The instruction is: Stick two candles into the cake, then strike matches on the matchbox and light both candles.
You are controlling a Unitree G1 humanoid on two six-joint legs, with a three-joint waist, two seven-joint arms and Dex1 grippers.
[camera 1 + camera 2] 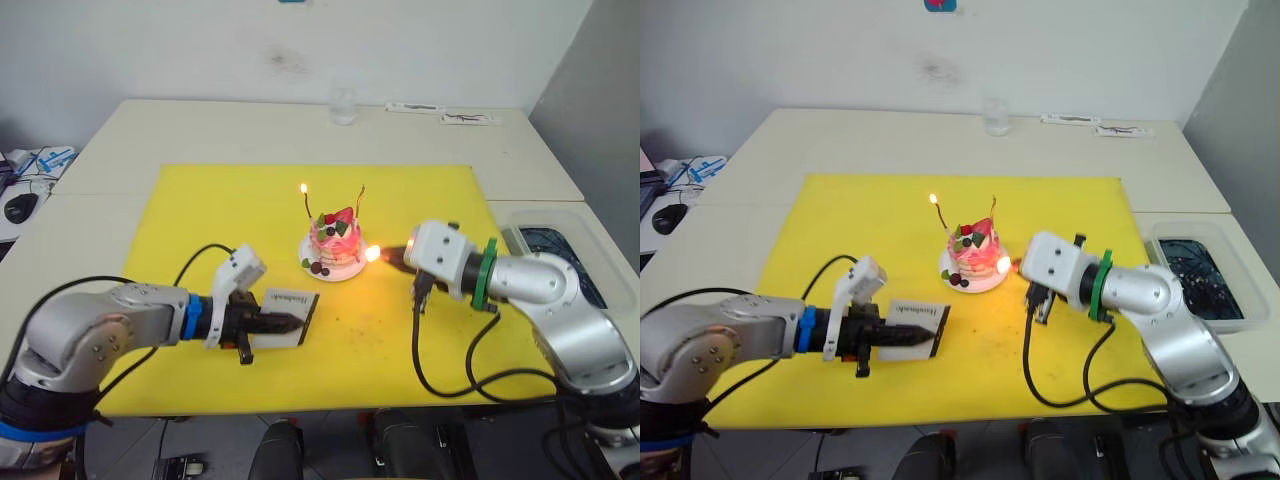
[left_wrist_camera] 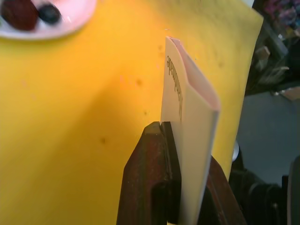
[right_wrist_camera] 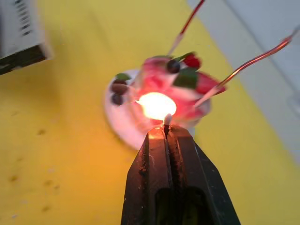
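The cake (image 1: 334, 243) sits on its small white plate (image 1: 318, 268) mid-way across a yellow mat (image 1: 420, 340) on the pale worktop (image 1: 120, 150). Two candles (image 1: 306, 205) stand in it; the one on the robot's left is burning, the other (image 1: 359, 203) is unlit. The right gripper (image 3: 165, 133), jaws pressed together, pinches a flaming match (image 3: 166, 119) just beside the cake. The left gripper (image 1: 290, 324) has its jaws clamped on the upright matchbox (image 1: 290, 305), near the cake. A clear bin (image 1: 1200, 270) of dark items stands off the mat's right edge, and a glass (image 1: 343, 105) near the white wall.
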